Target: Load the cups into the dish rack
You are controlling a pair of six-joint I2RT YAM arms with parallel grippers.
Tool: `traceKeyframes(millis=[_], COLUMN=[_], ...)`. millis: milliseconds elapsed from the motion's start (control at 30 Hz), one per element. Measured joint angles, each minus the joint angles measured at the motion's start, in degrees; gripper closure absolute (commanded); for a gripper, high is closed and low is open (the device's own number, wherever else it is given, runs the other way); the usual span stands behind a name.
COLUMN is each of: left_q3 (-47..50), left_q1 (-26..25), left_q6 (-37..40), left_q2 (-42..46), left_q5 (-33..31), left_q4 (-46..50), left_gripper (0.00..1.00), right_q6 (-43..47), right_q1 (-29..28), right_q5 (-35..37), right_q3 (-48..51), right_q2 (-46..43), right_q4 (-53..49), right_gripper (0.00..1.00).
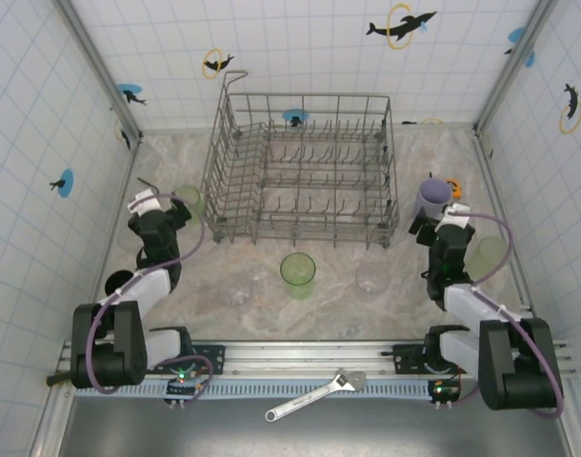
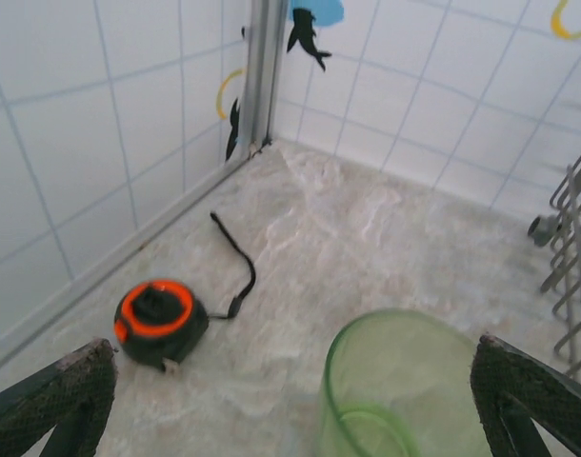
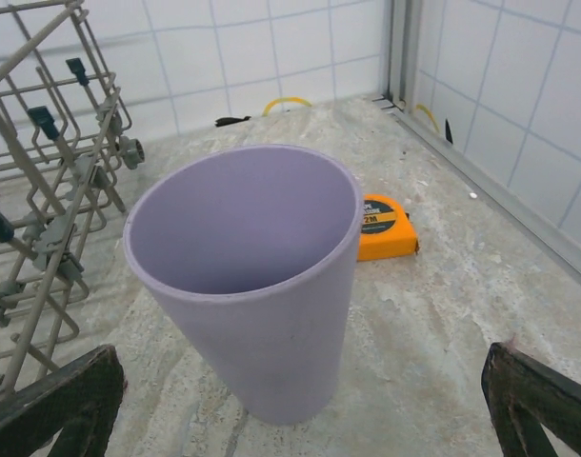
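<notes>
The grey wire dish rack (image 1: 303, 94) stands at the back middle with no cups in it. Cups stand upright on the table: a green cup (image 1: 297, 269) in front of the rack between two clear cups (image 1: 241, 288) (image 1: 372, 278), and another green cup (image 1: 489, 255) at the right. My left gripper (image 1: 163, 206) is open just short of a green cup (image 2: 405, 390) by the rack's left end. My right gripper (image 1: 450, 218) is open, its fingers just short of the lavender cup (image 3: 252, 286). A black mug (image 1: 117, 283) stands near the left arm.
A black-and-orange tape measure (image 2: 157, 319) lies left of the left green cup. An orange tape measure (image 3: 386, 228) lies behind the lavender cup. A wrench (image 1: 316, 394) rests on the front rail. Tiled walls close in both sides and the back.
</notes>
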State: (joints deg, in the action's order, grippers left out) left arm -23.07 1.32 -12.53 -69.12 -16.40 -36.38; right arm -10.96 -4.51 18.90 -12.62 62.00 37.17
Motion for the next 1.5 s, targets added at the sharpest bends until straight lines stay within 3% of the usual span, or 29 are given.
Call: traceKeyframes(millis=[333,667,1100,1300,1500], left_q3=[-11.21,-21.99,-36.22,-43.06,-42.88], left_q1=[-5.29,-6.32,-7.13,-14.27,-14.4], left_q6=[-4.5,-11.23,-16.83,-19.28,-19.23], left_q2=[3.39,6.12,6.4,6.75,7.69], left_q5=[-0.33,6.67,17.9,17.68,13.42], left_q4=[22.43,43.28,69.42,74.75,78.2], left_gripper=[0.02,0.02,0.02,0.02,0.02], right_q6=[-5.7,-7.58,-7.91,-8.09,-8.37], right_q1=[-0.04,-0.42,-0.79,-0.79,-1.31], right_q5=[-0.52,-5.14,-8.57,-9.11,-9.99], right_q3=[-12.57,-18.67,-22.93,-24.17,-25.64], right_q2=[-0.79,-1.31,-3.45,-3.48,-3.87], right_q4=[-21.55,-37.11,-46.12,-48.96,-50.86], right_gripper=[0.0,0.0,0.0,0.0,0.0])
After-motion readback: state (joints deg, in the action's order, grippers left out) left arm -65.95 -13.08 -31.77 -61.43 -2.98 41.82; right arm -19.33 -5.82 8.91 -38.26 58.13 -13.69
